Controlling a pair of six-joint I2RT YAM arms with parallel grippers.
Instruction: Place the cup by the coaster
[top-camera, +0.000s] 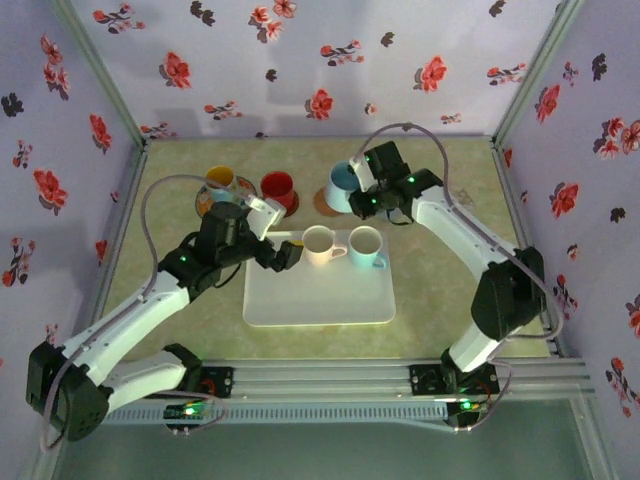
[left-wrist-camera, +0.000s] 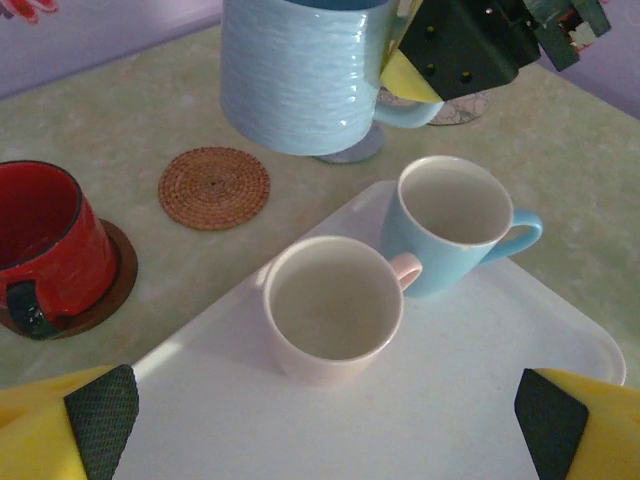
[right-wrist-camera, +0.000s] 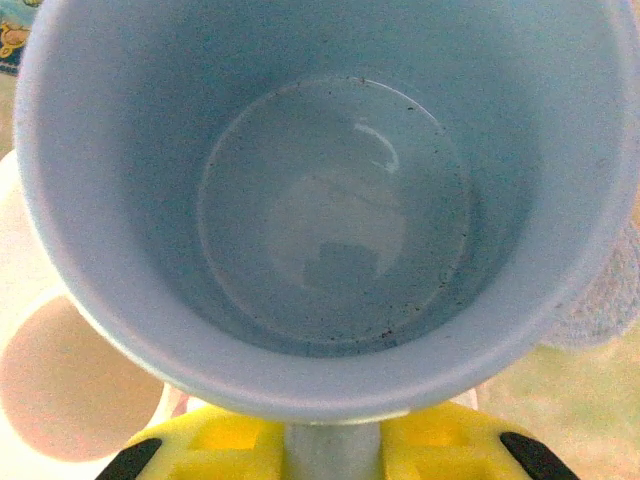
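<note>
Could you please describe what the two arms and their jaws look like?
The left arm and right arm both have white shells, black joints, small green lights and a thin pale cable looping above. Their jaws are yellow with dark textured pads. The black bases sit on a metal rail.

The counter (top-camera: 425, 300) is overlooked from high above its near edge. The tray (left-wrist-camera: 400, 420) is viewed closely from the left wrist, the large blue cup (right-wrist-camera: 320, 220) looked into from the right wrist; both are shared overhead.
</note>
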